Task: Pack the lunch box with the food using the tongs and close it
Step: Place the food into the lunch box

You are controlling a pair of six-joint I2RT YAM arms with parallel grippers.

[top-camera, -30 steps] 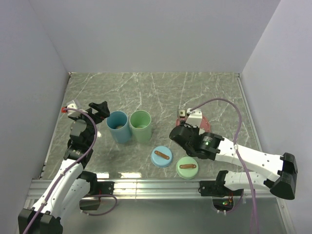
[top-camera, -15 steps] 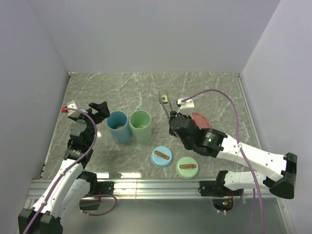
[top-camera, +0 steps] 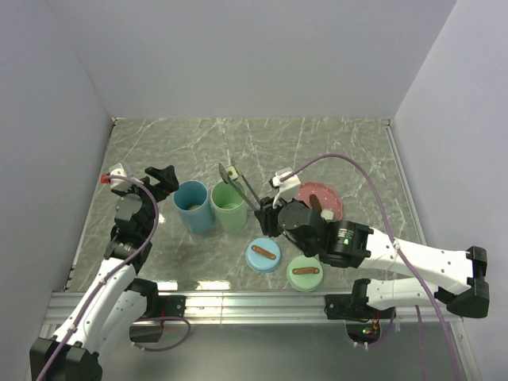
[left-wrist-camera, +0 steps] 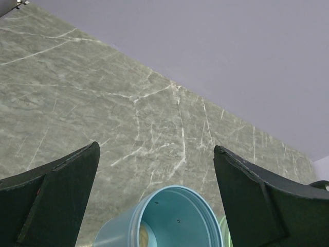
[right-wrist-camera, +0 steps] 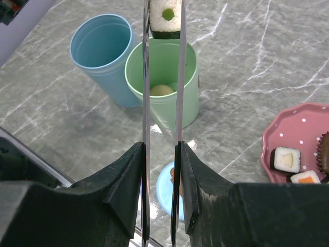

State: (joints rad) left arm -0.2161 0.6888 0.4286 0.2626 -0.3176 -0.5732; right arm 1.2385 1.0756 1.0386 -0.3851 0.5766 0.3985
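- Right gripper [right-wrist-camera: 160,154] is squeezed narrow around the tongs [right-wrist-camera: 145,103], both thin arms clamped between its fingers.
- Tong tips pinch a sushi piece [right-wrist-camera: 164,15], white with a green centre, up in the air over the far rim of the green cup [right-wrist-camera: 169,110].
- Something round and tan [right-wrist-camera: 161,90] is sitting inside the green cup.
- Blue cup [top-camera: 193,208] stands touching the green cup's left side.
- Pink plate [right-wrist-camera: 288,139] with more sushi [right-wrist-camera: 284,158] is off to the green cup's right.
- Left gripper [top-camera: 163,178] hangs left of the green cup, past the blue one, jaws spread wide and empty.

The marble table [top-camera: 333,143] bears a blue cup [left-wrist-camera: 169,218] ahead of the left fingers [left-wrist-camera: 56,190]. A green cup [right-wrist-camera: 163,82] stands beyond the right fingers [right-wrist-camera: 123,180], with a blue lid [top-camera: 263,255] and a green lid [top-camera: 305,271] near them and a pink plate [right-wrist-camera: 300,121] to their right.
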